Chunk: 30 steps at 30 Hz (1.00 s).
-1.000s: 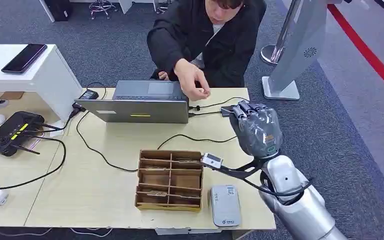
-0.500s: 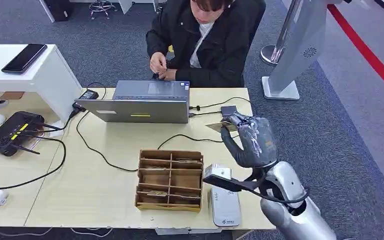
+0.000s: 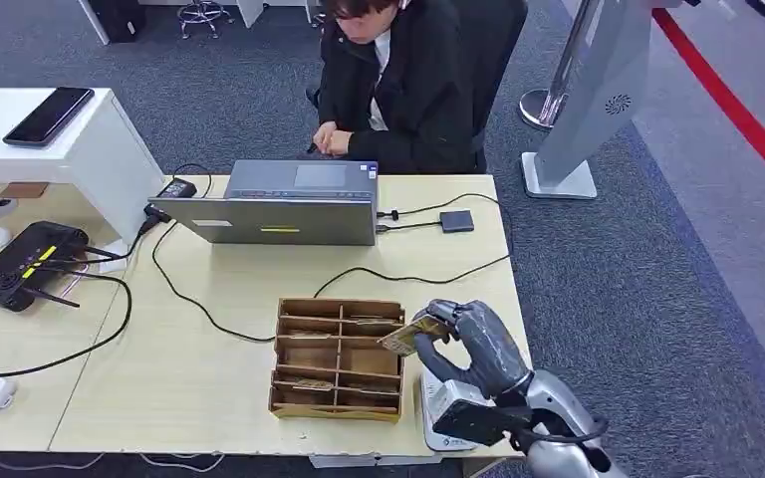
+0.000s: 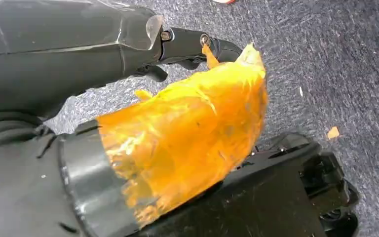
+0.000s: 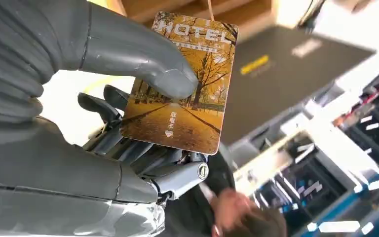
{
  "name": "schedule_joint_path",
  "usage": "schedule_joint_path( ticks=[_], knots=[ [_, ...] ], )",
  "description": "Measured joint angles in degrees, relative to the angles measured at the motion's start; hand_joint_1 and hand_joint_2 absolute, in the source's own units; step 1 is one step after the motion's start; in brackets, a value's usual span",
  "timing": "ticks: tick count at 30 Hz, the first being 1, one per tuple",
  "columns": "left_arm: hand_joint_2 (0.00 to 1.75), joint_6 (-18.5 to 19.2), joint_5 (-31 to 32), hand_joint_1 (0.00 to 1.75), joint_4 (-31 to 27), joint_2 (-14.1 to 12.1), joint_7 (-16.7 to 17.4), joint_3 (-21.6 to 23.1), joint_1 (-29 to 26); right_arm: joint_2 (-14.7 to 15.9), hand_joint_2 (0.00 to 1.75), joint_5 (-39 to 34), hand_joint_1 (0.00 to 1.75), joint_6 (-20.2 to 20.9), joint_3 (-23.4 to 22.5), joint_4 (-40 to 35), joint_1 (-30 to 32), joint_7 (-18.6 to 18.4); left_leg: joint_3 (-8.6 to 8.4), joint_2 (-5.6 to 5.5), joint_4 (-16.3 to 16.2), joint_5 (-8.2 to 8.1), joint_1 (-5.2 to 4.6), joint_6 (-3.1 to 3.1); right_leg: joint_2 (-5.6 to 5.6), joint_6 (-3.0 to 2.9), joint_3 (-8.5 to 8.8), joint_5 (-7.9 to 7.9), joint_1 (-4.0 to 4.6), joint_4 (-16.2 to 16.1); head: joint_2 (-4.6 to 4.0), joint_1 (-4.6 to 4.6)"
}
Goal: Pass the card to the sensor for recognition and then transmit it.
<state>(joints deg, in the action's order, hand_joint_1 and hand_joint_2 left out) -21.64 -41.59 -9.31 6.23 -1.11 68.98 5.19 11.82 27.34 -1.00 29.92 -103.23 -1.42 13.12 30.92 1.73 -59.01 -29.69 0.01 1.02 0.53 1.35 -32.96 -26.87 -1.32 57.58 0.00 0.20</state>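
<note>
While a person (image 3: 408,80) sits at the bench's (image 3: 209,368) far edge behind a laptop (image 3: 279,204), the right hand (image 3: 473,349) hovers near its front right corner. Thumb and fingers (image 5: 133,59) pinch the hotel card (image 5: 185,84) above the sensor (image 3: 436,398), beside the cardboard organizer (image 3: 339,357). I cannot tell how the left hand's (image 4: 79,44) fingers lie.

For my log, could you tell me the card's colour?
Golden-orange autumn trees; card shows best in right wrist view.

Right robot hand (image 5: 79,133): grey, thumb pressed on the face of a card (image 5: 182,84), darker fingers (image 5: 128,148) behind it. Card: golden autumn avenue picture, "HOTEL" printed at one end. Behind: brown compartmented box (image 5: 187,7), grey laptop (image 5: 286,79), pale surface (image 5: 74,98), a person (image 5: 237,212), blurred.
</note>
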Motion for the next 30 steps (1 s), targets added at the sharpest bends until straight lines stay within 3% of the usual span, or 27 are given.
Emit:
schedule_joint_path(
  ticks=[16, 30],
  knots=[
    [0.0, -1.33, -0.76, 0.0, 0.0, 0.02, -0.55, 0.0, -0.36, 0.74, 1.75, -8.5, 1.75, 3.96, 0.0, 1.46, 8.98, 4.28, 0.0, 0.01, 0.0, 0.0, 0.0, 0.0, -0.01, 0.0, 0.0, 0.0, 0.0, -0.01, 0.0, 0.0],
    [0.0, -1.94, -1.01, 0.0, 0.0, 0.02, -0.85, 0.0, -0.88, 1.05, 1.75, -16.23, 1.75, -1.29, 3.47, 6.84, 11.56, 3.65, 0.0, 0.02, 0.01, 0.0, 0.0, 0.0, -0.01, 0.01, 0.01, -0.01, 0.0, -0.01, 0.0, 0.0]
  ],
)
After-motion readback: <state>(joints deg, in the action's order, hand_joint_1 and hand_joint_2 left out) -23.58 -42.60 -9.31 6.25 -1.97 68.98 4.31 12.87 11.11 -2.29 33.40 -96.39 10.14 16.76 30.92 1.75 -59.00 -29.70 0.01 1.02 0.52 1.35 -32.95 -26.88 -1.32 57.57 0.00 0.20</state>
